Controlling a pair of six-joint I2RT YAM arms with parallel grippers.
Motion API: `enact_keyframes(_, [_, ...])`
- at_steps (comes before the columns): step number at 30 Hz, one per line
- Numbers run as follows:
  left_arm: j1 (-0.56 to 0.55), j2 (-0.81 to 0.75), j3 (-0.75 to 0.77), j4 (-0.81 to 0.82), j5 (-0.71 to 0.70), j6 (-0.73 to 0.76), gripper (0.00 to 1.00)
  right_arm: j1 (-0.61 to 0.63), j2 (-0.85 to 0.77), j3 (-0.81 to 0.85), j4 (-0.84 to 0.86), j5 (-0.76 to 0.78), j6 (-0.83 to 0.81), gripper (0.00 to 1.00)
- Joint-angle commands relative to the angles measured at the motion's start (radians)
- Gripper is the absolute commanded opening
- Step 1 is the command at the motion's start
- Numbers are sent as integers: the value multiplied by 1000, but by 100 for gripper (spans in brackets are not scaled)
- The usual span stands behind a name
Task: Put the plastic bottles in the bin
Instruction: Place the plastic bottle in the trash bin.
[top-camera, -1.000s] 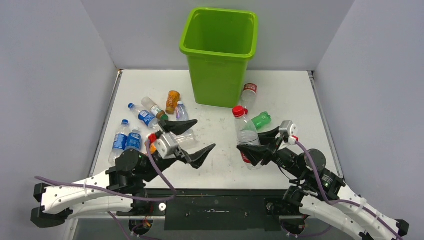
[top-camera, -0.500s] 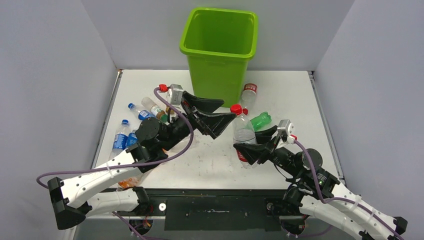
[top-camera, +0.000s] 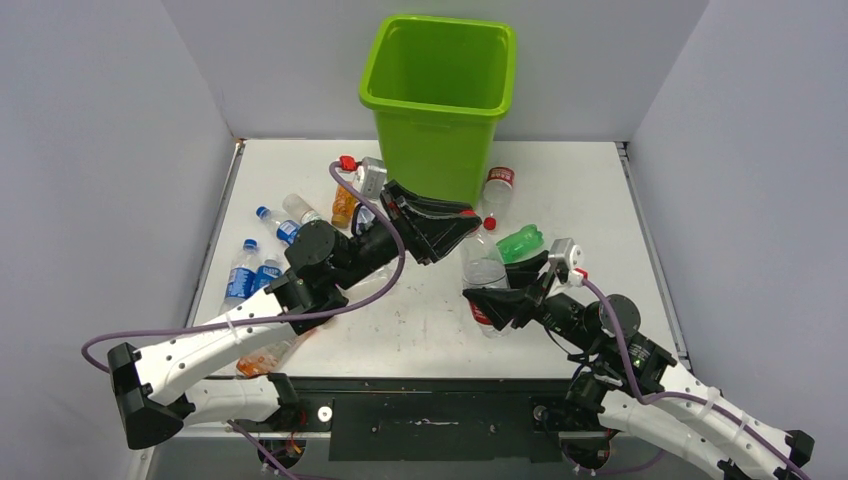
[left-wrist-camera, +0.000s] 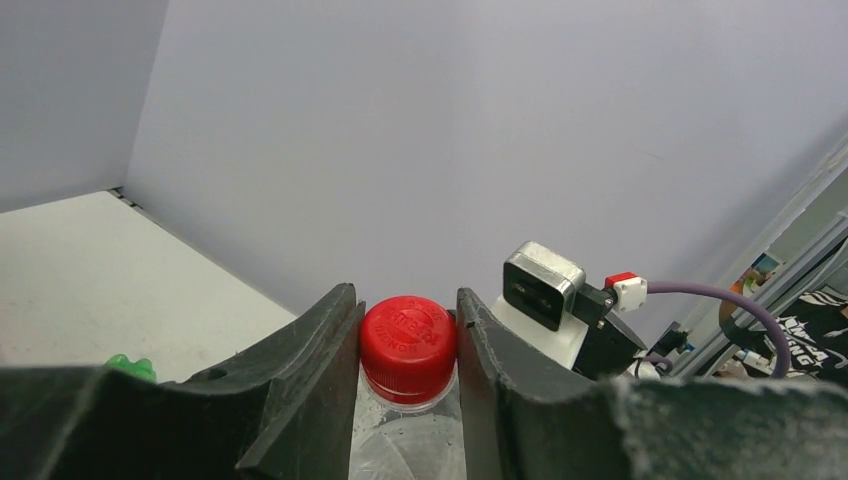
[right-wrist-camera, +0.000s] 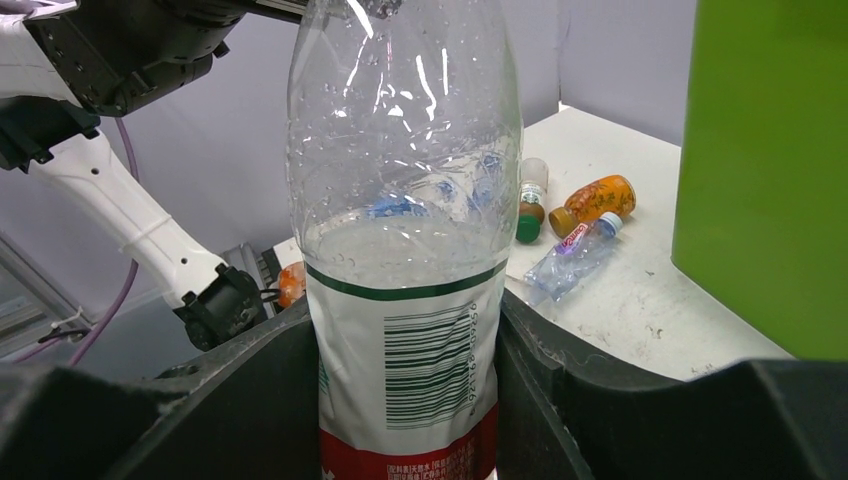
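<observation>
A clear plastic bottle (top-camera: 486, 268) with a red cap (left-wrist-camera: 408, 342) and a white-and-red label (right-wrist-camera: 405, 350) is held upright in the air, right of the table's centre. My right gripper (top-camera: 505, 292) is shut around its labelled lower body (right-wrist-camera: 405, 390). My left gripper (top-camera: 468, 224) reaches in from the left and is shut on the red cap, one finger on each side (left-wrist-camera: 405, 302). The lime-green bin (top-camera: 437, 108) stands at the back centre, just behind both grippers, and its wall (right-wrist-camera: 770, 170) fills the right of the right wrist view. More plastic bottles lie loose on the table.
A green bottle (top-camera: 521, 242) and a red-labelled bottle (top-camera: 497, 188) lie right of the bin's base. An orange bottle (top-camera: 344, 205), a crushed clear one (right-wrist-camera: 570, 262) and several blue-labelled bottles (top-camera: 240, 275) lie at the left. Grey walls enclose three sides.
My left arm swung from the near left up to the bottle's top, open on the way, and shut on the red cap. The right gripper kept holding the bottle, shifting slightly left.
</observation>
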Motion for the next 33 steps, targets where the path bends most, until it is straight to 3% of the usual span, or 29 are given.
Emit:
enact_keyframes(1, [-5, 15, 71, -2, 59, 17, 32, -4, -1, 30, 25, -8, 3, 34])
enact_keyframes(3, [-5, 26, 85, -26, 64, 17, 51, -4, -7, 33, 20, -1, -2, 34])
enact_keyframes(4, [-5, 31, 88, -35, 64, 16, 55, -4, -8, 36, 16, 2, -4, 34])
enact_keyframes(7, [-5, 42, 95, -50, 65, 16, 55, -5, -14, 38, 10, 6, -9, 34])
enact_keyframes(10, [-5, 51, 104, -60, 66, 20, 35, -4, -16, 35, 7, 5, -9, 34])
enact_keyframes(14, [-5, 65, 117, -62, 88, 27, 0, -4, -30, 34, 1, 14, -10, 35])
enact_keyframes(15, [-6, 69, 122, -68, 91, 30, 0, -4, -31, 37, -6, 21, -8, 38])
enact_keyframes(16, [-6, 73, 125, -66, 97, 35, 0, -4, -33, 41, -15, 33, -1, 50])
enact_keyframes(18, [-7, 71, 130, -55, 88, 60, 0, -5, -27, 63, -44, 44, 11, 87])
enact_keyframes(19, [-5, 64, 133, -56, 68, 85, 0, -5, -24, 82, -67, 51, 23, 95])
enact_keyframes(20, [-4, 54, 143, -59, 38, 123, 0, -5, -19, 104, -105, 61, 29, 90])
enact_keyframes(23, [17, 32, 200, -36, -54, 249, 0, -4, -25, 177, -205, 82, 26, 90])
enact_keyframes(28, [138, 91, 352, 74, -50, 375, 0, -5, -106, 214, -304, 140, 22, 90])
enact_keyframes(33, [257, 223, 442, 398, -20, 440, 0, -6, -221, 125, -323, 253, 72, 90])
